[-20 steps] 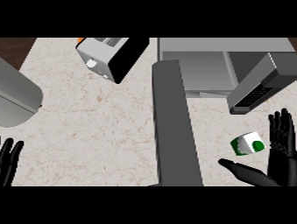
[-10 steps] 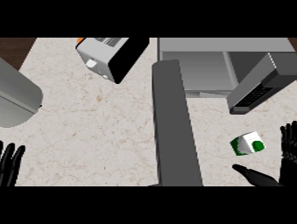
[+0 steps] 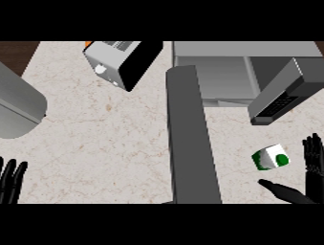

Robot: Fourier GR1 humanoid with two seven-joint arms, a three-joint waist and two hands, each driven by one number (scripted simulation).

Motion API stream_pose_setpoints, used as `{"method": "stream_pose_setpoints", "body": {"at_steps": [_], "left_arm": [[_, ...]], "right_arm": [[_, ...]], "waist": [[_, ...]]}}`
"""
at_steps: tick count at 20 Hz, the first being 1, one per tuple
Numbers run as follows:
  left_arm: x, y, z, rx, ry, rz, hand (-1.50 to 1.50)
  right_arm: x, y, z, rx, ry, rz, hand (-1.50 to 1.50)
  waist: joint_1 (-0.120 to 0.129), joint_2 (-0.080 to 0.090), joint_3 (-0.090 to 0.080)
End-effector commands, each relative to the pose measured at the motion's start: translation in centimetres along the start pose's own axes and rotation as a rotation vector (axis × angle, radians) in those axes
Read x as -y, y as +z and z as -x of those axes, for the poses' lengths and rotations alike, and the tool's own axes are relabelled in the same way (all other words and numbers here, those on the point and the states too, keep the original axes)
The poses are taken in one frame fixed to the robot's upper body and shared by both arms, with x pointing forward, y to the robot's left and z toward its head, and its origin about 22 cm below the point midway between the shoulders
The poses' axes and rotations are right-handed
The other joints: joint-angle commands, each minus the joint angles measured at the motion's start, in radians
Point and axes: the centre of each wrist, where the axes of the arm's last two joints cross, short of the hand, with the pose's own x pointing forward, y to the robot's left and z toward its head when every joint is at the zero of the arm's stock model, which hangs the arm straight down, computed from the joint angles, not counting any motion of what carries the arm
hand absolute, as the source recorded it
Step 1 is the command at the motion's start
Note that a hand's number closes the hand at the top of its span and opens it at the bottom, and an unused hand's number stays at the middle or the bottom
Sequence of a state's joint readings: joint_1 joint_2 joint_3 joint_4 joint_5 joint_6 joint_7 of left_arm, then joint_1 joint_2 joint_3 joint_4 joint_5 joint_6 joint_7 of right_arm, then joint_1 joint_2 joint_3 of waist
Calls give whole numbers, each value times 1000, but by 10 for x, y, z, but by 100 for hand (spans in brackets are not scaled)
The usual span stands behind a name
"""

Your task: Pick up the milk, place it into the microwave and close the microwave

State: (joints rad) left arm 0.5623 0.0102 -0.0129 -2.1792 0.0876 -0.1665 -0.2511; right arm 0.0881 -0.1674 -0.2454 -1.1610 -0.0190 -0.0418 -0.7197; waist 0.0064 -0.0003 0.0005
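Observation:
A small white and green milk carton (image 3: 271, 157) stands on the counter at the right, in front of the microwave (image 3: 253, 76). The microwave door (image 3: 191, 136) is swung open and runs down the middle of the view. My right hand (image 3: 317, 181) is open just right of and below the carton, fingers straight up and thumb stretched out under it, apart from it. My left hand (image 3: 2, 182) rests open at the lower left edge with fingers up.
A toaster (image 3: 122, 61) sits at the back, left of the microwave. A large grey rounded object (image 3: 5, 103) fills the left side. The speckled counter (image 3: 101, 139) lies between it and the door.
My right hand has drawn back toward the lower right, away from the carton. The left hand has slid slightly lower. The carton has stayed in place.

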Motion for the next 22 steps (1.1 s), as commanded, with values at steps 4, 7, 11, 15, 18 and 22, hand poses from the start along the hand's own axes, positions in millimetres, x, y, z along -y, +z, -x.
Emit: {"method": "stream_pose_setpoints", "body": {"at_steps": [4, 7, 11, 15, 18, 22], "left_arm": [[-7, 6, -8, -12, -1, 10, -150], [-5, 12, 4, -2, 9, -5, -150], [3, -3, 11, 1, 1, -14, -150], [0, -7, -17, -3, 1, -9, -150], [-2, 4, -4, -13, 8, -7, -150], [-10, 13, -6, -28, 14, 9, -150]], "right_arm": [[20, -9, 30, -39, 46, 3, -150], [1, -12, 33, -51, 56, -9, -150], [-1, -17, 52, -73, 11, -35, -150], [20, -14, 58, -92, 3, -65, -150], [-2, -3, 65, -123, -61, -104, -150], [-16, -3, 68, -126, -110, -111, -150]], "waist": [[3, 0, 0], [1, 0, 0], [3, 2, 1], [4, 2, 1], [4, 1, 0], [4, 0, 0]]}}
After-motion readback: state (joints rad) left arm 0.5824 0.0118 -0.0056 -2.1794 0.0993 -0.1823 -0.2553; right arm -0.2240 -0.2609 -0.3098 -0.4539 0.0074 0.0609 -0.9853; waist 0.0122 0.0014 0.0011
